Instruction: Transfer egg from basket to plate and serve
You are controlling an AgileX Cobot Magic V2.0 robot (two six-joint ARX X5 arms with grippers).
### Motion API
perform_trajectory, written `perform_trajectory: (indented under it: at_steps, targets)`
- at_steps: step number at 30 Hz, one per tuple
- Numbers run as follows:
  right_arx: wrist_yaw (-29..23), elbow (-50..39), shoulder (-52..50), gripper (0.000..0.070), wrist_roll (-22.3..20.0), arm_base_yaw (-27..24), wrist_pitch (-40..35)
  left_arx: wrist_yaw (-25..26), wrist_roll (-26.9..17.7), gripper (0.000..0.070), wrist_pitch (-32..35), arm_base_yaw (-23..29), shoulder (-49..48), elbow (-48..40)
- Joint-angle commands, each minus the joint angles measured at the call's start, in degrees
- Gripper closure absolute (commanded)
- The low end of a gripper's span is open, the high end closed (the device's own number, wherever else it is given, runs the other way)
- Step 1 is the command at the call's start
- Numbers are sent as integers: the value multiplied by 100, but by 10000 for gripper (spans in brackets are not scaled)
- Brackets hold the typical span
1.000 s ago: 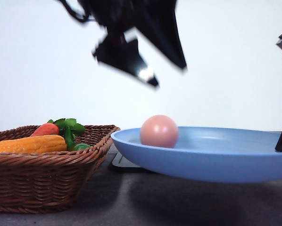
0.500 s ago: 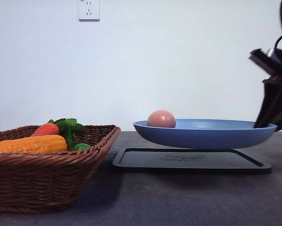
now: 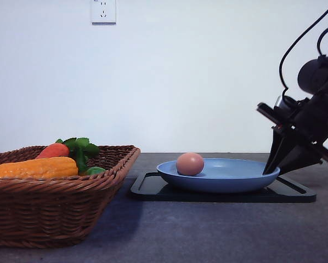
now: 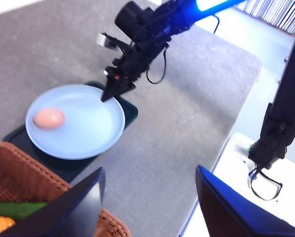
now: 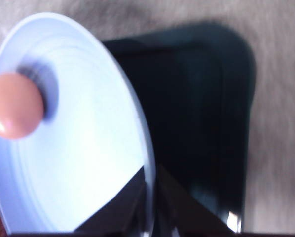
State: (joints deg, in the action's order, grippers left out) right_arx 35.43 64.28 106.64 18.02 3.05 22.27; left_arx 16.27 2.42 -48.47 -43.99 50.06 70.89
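The pinkish-brown egg (image 3: 190, 164) lies on the left part of the light-blue plate (image 3: 230, 178), which rests on a flat black tray (image 3: 153, 189). My right gripper (image 3: 271, 167) is shut on the plate's right rim, one finger above it and one below, as the right wrist view shows at the rim (image 5: 151, 174), with the egg (image 5: 14, 112) at the far side. The wicker basket (image 3: 54, 211) stands to the left. From high above, my left gripper (image 4: 150, 173) hangs open and empty, looking down on the plate (image 4: 83, 133), the egg (image 4: 49, 118) and the basket (image 4: 14, 170).
An orange-red carrot with green leaves (image 3: 54, 149) and a yellow-orange vegetable (image 3: 35, 167) lie in the basket. The grey table ends at a corner (image 4: 256, 59) beyond the right arm (image 4: 147, 29). A wall socket (image 3: 103, 11) is on the white wall.
The plate with the egg has come down from mid-air onto the black tray, carried by my right gripper. The left arm has left the front view.
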Motion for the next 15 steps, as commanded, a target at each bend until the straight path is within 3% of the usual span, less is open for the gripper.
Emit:
perform_trajectory:
  at_steps: [1,3,6,8,15]
  targets:
    - [-3,135,129,700,-60,17,-78,-28,23,324,0,-26,52,101]
    - [-54,135,136,681,-105,17,-82,-28,30,324,-15,-26,75,101]
    - [-104,135,136,519,-113,17,-86,-28,69,324,-19,-26,88,101]
    - [-103,135,136,464,-113,17,-85,-28,69,324,-17,-26,92,101]
    - [-75,198,120,456,-115,-24,-70,-28,87,324,-11,-26,98,101]
